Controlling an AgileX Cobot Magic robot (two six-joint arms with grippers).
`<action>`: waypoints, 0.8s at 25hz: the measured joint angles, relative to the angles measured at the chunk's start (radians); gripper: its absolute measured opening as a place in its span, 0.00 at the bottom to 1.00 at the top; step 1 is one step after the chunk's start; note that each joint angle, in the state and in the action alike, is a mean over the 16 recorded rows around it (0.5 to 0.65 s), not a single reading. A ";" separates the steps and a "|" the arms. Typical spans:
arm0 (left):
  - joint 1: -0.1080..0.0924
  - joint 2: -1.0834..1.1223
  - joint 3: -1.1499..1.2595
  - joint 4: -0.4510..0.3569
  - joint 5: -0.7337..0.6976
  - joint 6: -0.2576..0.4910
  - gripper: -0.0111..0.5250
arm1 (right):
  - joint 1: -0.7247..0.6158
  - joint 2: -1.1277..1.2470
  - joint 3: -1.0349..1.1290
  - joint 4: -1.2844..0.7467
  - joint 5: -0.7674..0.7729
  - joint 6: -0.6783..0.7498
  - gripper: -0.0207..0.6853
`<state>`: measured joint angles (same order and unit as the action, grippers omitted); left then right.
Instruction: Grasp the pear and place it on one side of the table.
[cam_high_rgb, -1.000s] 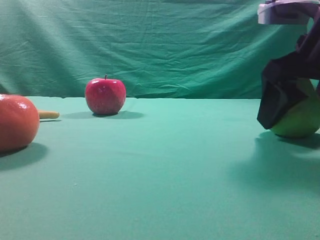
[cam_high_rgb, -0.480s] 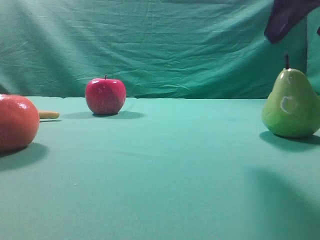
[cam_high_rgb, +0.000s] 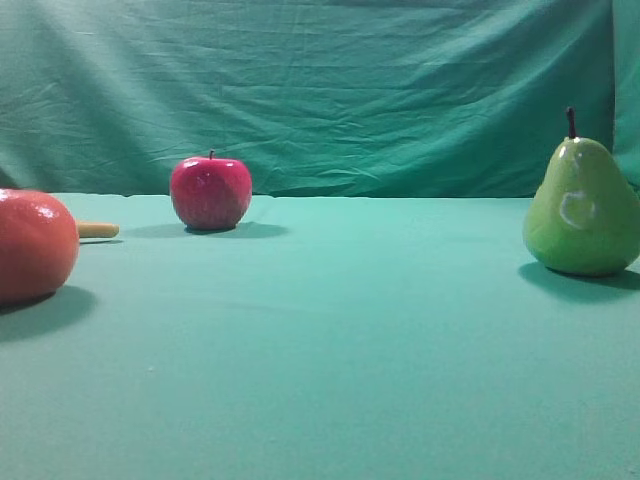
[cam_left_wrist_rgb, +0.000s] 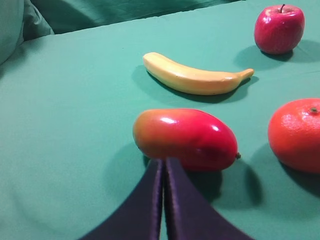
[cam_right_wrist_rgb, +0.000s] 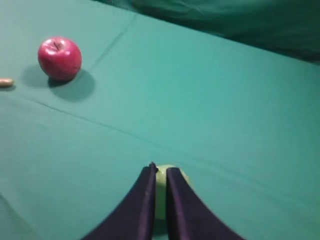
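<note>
The pear (cam_high_rgb: 582, 210) stands upright and free on the teal table (cam_high_rgb: 330, 330) at the far right of the exterior view. Neither gripper shows in that view. In the right wrist view my right gripper (cam_right_wrist_rgb: 160, 169) is shut and empty, raised above the pear (cam_right_wrist_rgb: 161, 192), whose pale green top shows through the thin slit between the dark fingers (cam_right_wrist_rgb: 142, 200). In the left wrist view my left gripper (cam_left_wrist_rgb: 164, 161) is shut and empty, its tips close in front of a red-orange mango (cam_left_wrist_rgb: 185, 139).
A red apple (cam_high_rgb: 210, 192) stands at the back left. A round orange-red fruit (cam_high_rgb: 35, 245) sits at the left edge, with a banana (cam_left_wrist_rgb: 192, 79) behind the mango. A wrinkled green backdrop (cam_high_rgb: 300, 90) closes the far side.
My right gripper let go of the pear and rose up out of the exterior view. The pear stays standing at the right. The other fruit has not moved.
</note>
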<state>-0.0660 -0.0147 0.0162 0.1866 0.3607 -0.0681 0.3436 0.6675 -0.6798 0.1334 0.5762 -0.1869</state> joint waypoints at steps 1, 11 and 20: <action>0.000 0.000 0.000 0.000 0.000 0.000 0.02 | 0.000 -0.029 0.000 0.002 0.015 0.000 0.12; 0.000 0.000 0.000 0.000 0.000 0.000 0.02 | -0.017 -0.204 0.032 0.021 0.089 -0.037 0.06; 0.000 0.000 0.000 0.000 0.000 0.000 0.02 | -0.139 -0.406 0.257 0.053 0.000 -0.092 0.03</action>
<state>-0.0660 -0.0147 0.0162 0.1866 0.3607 -0.0681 0.2047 0.2615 -0.4225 0.1861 0.5758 -0.2790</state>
